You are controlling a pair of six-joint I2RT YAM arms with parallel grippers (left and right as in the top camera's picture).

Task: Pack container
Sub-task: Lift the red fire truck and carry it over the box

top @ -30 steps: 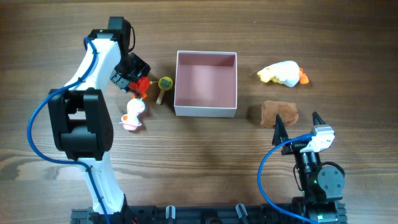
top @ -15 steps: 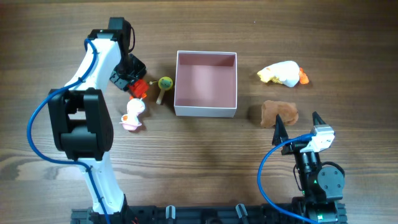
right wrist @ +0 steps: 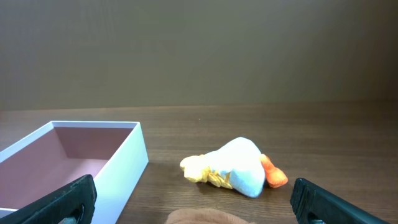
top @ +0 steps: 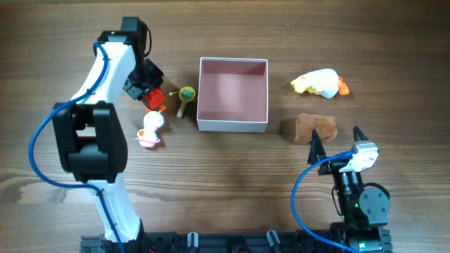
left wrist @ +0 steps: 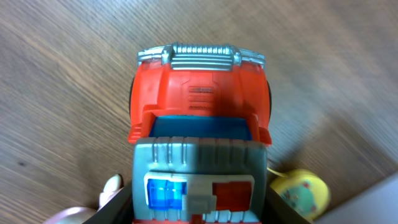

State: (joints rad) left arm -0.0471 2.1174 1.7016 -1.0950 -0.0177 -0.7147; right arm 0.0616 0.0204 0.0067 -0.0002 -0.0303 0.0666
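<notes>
**Status**
- L gripper (top: 150, 93): jaws closed on the red toy truck (left wrist: 199, 106). The grip sits at the cab end and the hood sticks out free ahead of the jaws.
- R gripper (top: 335, 137): jaws wide, holding nothing. It is parked near the brown soft toy (top: 315, 126).
- Container (top: 232, 126): on the table (top: 232, 183) at centre, upright and open-topped, with nothing inside. It lies to the right of the truck in the overhead view, not touching it.

**Hazards (judgement)**
1. Slip or pivot: the grip is at one end only, so the overhanging hood may tip down during transfer and the truck may drop short of the container.
2. Path block: the yellow round toy on a stick (top: 185, 93) lies between truck and container, near the wall. A low carry may sweep it or jam it against the wall.
3. Wall strike: the walls look thin and light. If the truck catches the rim, the container may shift or tilt.
4. Side contact: the pink-white duck figure (top: 150, 131) sits just beside the L gripper, so a swing toward it may knock it over.

**Inventory**
- Container: 1
- Red truck: 1
- Yellow stick toy: 1
- Duck figure: 1
- White-yellow plush (top: 318, 83): 1
- Brown soft toy: 1
- Toys total: 5, with 0 packed.
</notes>
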